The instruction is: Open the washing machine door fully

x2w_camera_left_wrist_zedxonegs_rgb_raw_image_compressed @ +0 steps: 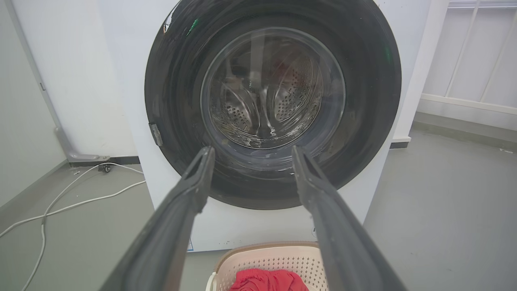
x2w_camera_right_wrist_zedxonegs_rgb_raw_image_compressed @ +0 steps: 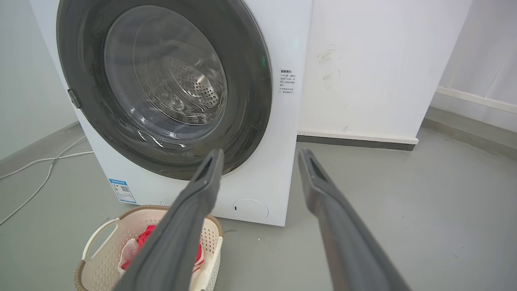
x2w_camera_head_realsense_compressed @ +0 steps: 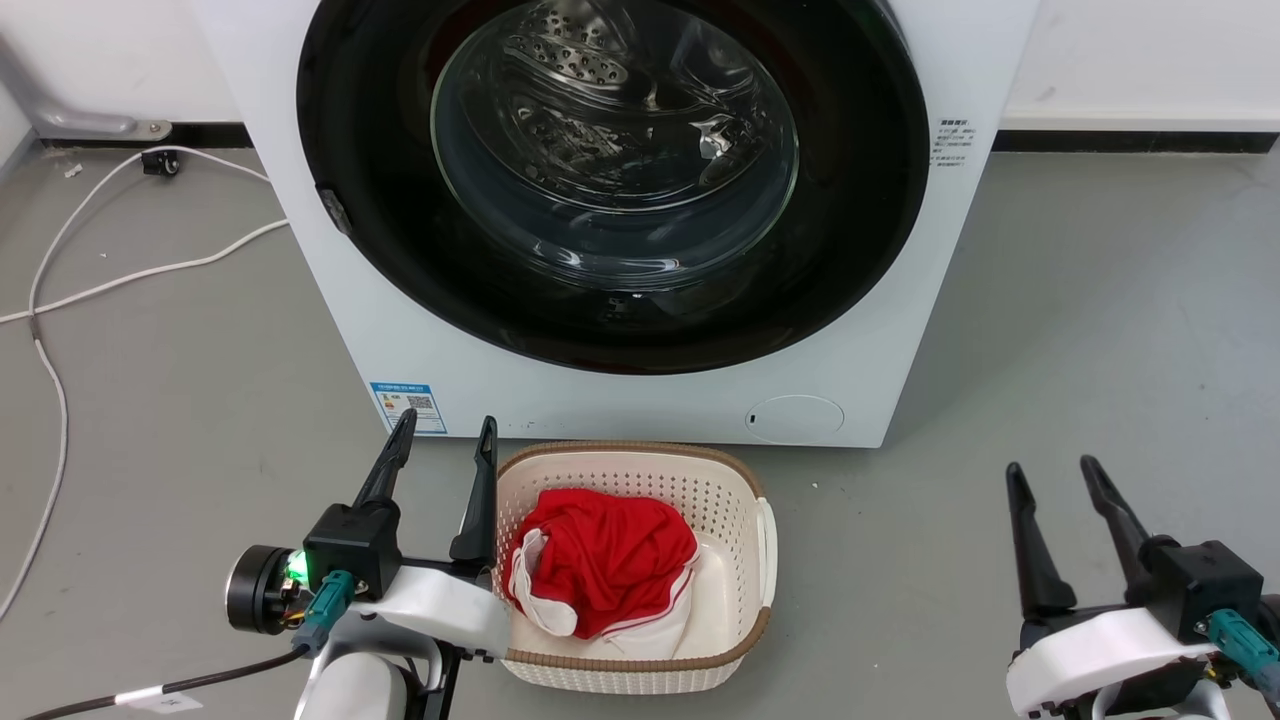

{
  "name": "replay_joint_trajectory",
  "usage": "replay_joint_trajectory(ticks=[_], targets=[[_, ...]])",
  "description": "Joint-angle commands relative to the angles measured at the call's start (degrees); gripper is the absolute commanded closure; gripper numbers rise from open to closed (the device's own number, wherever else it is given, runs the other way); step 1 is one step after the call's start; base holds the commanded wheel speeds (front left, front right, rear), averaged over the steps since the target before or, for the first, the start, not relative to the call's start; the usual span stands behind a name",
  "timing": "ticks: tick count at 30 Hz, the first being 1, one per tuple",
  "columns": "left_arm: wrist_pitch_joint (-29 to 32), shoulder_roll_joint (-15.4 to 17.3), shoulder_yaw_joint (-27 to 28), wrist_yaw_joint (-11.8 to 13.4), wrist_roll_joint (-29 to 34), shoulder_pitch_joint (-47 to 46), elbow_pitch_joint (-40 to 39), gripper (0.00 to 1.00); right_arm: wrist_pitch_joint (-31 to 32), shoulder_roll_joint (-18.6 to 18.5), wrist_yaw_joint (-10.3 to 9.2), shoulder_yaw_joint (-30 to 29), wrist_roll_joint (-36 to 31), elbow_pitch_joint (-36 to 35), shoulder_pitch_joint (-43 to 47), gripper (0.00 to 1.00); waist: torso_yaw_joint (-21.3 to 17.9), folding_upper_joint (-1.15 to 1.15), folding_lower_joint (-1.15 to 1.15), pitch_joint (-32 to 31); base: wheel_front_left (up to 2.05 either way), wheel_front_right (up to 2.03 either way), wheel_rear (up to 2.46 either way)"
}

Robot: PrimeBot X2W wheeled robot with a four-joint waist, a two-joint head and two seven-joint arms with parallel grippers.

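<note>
The door is a big round ring of glossy black, nearly as wide as the washer, with a clear bulging glass window at its centre that catches bright curved reflections. It lies flat against the front of the washer, with no gap showing at its rim in any view. A small grey tab sits on its left edge. Through the glass the steel drum shows its rows of punched holes and smooth raised ribs. The washer is a plain white box standing on a matte grey floor, with a small blue label low on its left and a round flush cap low on its right. Just in front of it stands a cream plastic basket, perforated all over, brown along the rim, holding a crumpled red cloth with white trim. A thin white cable snakes across the floor at the left. The left fingers, long, dark and tapering, stand spread apart and hold nothing; they hang beside the basket's left side, short of the washer. The right fingers are likewise parted and empty, over bare floor well to the right of the basket, apart from the door.
</note>
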Motion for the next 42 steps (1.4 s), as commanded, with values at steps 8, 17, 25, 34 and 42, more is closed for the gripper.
replay_joint_trajectory(ticks=[8, 17, 25, 34, 42], targets=[[-0.14, -0.07, 0.24, 0.00, -0.31, -0.16, -0.17, 0.00, -1.21, 0.23, -0.04, -0.06, 4.21, 0.55, -0.78, 1.00, -0.06, 0.00, 0.00, 0.31, 0.00, 0.00, 0.00], [-0.14, -0.07, 0.34, 0.13, -0.87, -0.13, -1.12, 0.00, -3.96, 0.23, -0.04, -0.38, 18.43, 1.63, -2.04, 1.00, -0.25, 0.00, 0.00, 0.94, 0.00, 0.00, 0.00], [-0.14, -0.07, 0.14, 0.42, -1.18, -0.92, -1.64, 0.00, -6.06, 0.19, -0.03, -1.51, 43.64, 3.31, -6.03, 1.00, -0.37, 0.00, 0.00, 2.46, 0.00, 0.00, 0.00], [-0.14, -0.05, 0.58, 0.59, -1.46, -2.48, -2.43, 0.00, -2.33, 0.16, -0.03, -5.38, 77.21, 6.10, -14.93, 1.00, -0.49, 0.00, 0.00, 5.24, 0.00, 0.00, 0.00], [-0.14, -0.06, 0.93, 0.46, -1.37, -3.98, -3.51, 0.00, 4.94, -2.37, -0.02, -10.39, 92.79, 11.40, -25.68, 1.00, -0.74, 0.00, 0.00, 8.32, 0.00, 0.00, 0.00]])
